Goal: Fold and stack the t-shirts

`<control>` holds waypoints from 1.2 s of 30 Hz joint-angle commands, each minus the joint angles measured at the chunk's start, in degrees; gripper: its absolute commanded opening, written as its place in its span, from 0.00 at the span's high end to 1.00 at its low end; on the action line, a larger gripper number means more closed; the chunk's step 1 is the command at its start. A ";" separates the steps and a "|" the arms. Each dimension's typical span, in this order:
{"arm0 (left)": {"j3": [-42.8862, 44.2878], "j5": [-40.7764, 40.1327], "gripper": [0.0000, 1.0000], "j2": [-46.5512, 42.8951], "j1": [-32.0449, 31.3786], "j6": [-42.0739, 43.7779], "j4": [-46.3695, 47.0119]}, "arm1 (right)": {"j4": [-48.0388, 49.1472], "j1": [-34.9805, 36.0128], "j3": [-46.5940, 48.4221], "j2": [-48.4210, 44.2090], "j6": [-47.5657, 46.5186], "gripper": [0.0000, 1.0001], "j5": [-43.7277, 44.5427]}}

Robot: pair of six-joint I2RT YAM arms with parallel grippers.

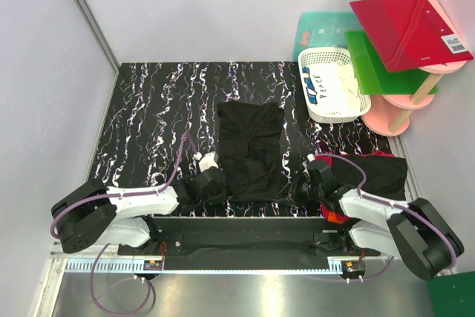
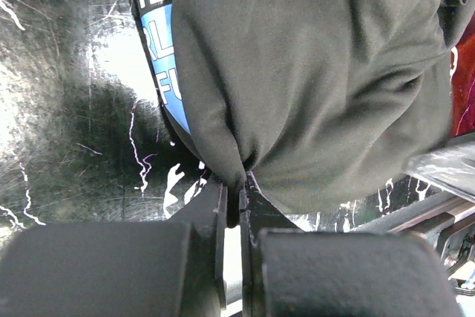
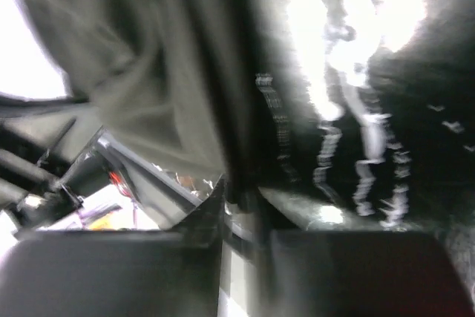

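The black t-shirt lies at the middle of the table's near edge. The left gripper is pinched tight on its near-left hem. The right gripper sits at the near-right corner, closing on the hem. The cloth looks soft, light and limp, so it is best held at the hem corners.

Black t-shirt; black table, white marble streaks; white basket; red board; green board.
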 commanded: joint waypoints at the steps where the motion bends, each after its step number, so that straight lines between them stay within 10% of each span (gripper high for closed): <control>1: -0.72 0.36 1.00 2.42 -0.49 1.72 -4.80 | 5.41 0.24 -2.01 3.25 -1.00 1.00 1.77; 16: 7.35 -6.57 1.00 -8.39 -1.28 6.19 -18.95 | -11.64 0.33 1.67 -23.38 -3.63 1.00 7.48; 36: 28.63 -12.90 0.99 -0.13 4.25 17.36 -26.78 | -7.60 0.15 23.81 -3.89 -22.71 1.00 19.61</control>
